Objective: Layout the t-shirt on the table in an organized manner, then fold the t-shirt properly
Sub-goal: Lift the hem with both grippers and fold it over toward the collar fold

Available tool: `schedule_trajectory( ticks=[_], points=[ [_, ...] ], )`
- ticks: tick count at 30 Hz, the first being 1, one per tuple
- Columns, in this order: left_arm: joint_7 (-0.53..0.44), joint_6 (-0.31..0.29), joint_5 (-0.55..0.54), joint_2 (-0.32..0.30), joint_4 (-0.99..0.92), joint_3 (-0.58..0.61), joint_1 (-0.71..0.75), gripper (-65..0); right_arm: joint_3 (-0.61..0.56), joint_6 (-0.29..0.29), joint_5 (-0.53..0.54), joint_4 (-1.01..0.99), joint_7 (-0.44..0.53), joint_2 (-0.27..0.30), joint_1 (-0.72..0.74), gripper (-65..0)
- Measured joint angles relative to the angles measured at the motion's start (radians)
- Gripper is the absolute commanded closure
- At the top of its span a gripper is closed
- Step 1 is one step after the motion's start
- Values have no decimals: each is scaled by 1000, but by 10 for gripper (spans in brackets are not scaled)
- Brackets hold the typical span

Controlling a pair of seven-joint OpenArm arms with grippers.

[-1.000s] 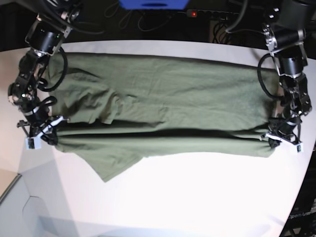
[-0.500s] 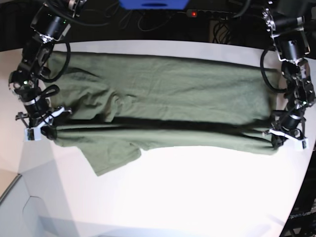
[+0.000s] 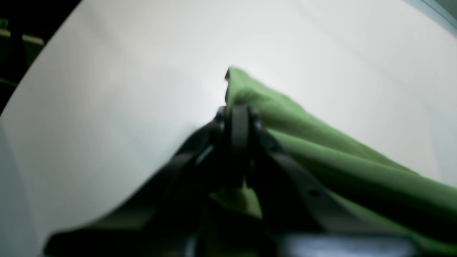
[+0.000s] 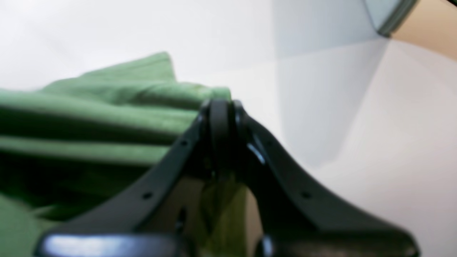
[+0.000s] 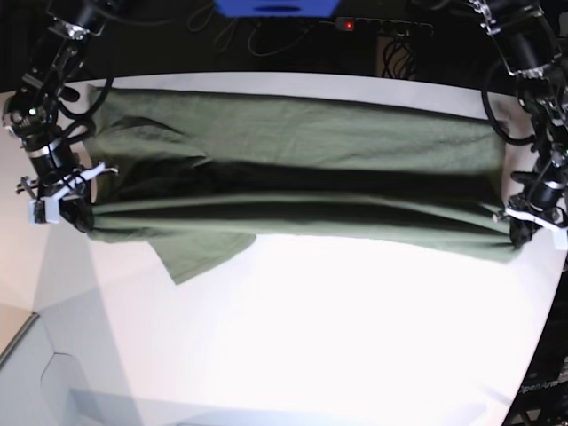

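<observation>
The t-shirt (image 5: 293, 169) stretches as a wide olive band across the upper half of the base view, on the white table (image 5: 337, 337). At the band's left end the right gripper (image 5: 75, 213) is pinched tight on the cloth; at the right end the left gripper (image 5: 519, 232) is pinched on it likewise. A dark fold line runs between them, and one sleeve hangs out below at lower left. The shirt's top edge lies near the table's far rim. The whole lower half of the frame is bare tabletop. No containers show.
</observation>
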Motion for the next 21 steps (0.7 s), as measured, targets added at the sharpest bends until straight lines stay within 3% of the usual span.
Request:
schedule_trajectory(
  ticks=[4, 21],
  points=[
    [-6, -4, -4, 14, 32, 5, 53, -4, 0, 1, 54, 34, -1, -2, -57, 0],
    [-3, -4, -7, 29, 39, -62, 137, -4, -2, 0, 81, 16, 0, -19, -145, 0]
  ],
)
